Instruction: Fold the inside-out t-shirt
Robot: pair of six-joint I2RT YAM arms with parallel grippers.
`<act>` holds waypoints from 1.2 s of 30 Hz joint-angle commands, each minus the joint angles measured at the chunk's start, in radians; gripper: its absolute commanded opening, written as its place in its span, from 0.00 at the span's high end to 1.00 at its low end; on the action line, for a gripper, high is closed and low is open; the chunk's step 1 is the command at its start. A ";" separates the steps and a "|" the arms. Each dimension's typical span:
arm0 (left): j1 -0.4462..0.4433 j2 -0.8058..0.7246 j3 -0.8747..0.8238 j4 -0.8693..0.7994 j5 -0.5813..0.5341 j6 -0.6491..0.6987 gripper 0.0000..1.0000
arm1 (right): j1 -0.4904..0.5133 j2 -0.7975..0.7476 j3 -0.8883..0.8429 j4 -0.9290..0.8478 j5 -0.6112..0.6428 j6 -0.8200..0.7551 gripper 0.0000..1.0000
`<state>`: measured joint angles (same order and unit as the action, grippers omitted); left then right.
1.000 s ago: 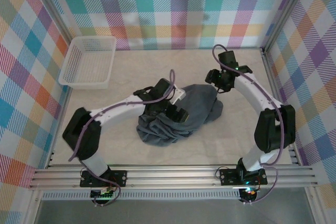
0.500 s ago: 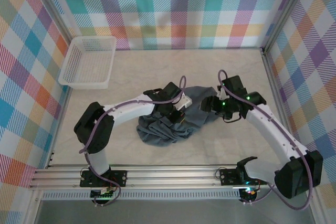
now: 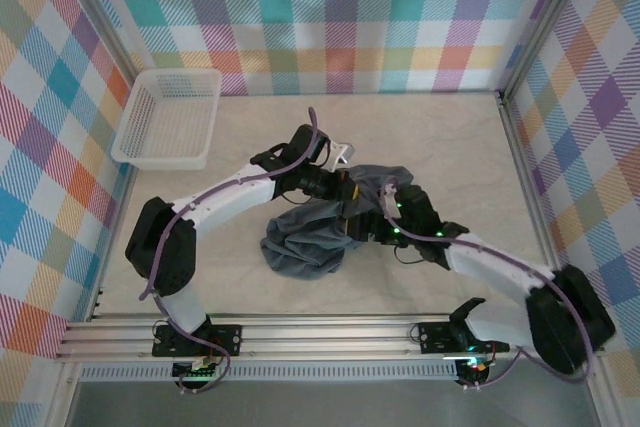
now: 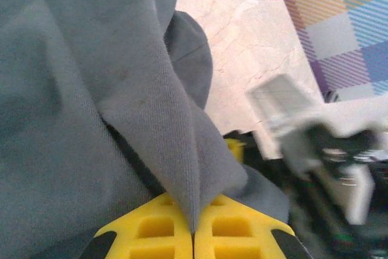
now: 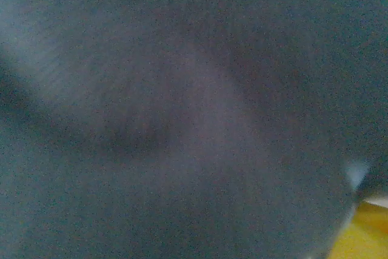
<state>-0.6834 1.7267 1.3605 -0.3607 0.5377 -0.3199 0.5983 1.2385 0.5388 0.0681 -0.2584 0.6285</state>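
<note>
The inside-out t-shirt (image 3: 300, 242) lies as a crumpled slate-grey heap in the middle of the table. My left gripper (image 3: 348, 195) is at the heap's upper right part. In the left wrist view its yellow fingers (image 4: 151, 235) are shut on a raised fold of the t-shirt (image 4: 73, 89). My right gripper (image 3: 372, 229) is held above the table at the heap's right side, pressed into the cloth. Grey t-shirt fabric (image 5: 182, 119) covers the right wrist view, with a corner of one yellow finger (image 5: 371, 235) at the lower right, so I cannot see how its jaws stand.
A white lattice basket (image 3: 135, 122) stands at the back left near the checked wall. Bare pale tabletop (image 3: 440, 137) lies behind and to the right of the heap. Metal rails run along the near edge.
My left gripper has shut on a fold of the t-shirt and drawn it back. My right arm has swung down from the far right to the heap's right side.
</note>
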 commanded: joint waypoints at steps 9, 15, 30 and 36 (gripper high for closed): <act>0.224 0.025 -0.003 -0.127 -0.212 -0.070 1.00 | 0.006 -0.058 -0.025 0.237 -0.051 -0.017 1.00; 0.279 -0.062 -0.145 0.032 -0.154 -0.104 0.70 | 0.005 -0.230 -0.098 0.234 -0.055 -0.044 1.00; -0.023 -0.219 -0.157 -0.060 -0.328 -0.178 0.28 | 0.005 -0.142 -0.011 0.203 -0.105 -0.079 1.00; -0.014 -0.111 -0.124 -0.043 -0.489 -0.220 0.31 | 0.004 -0.168 0.000 0.167 -0.134 -0.098 1.00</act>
<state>-0.7231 1.6100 1.2068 -0.3771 0.1566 -0.5022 0.6037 1.0931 0.5014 0.2512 -0.3527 0.5625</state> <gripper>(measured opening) 0.734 0.059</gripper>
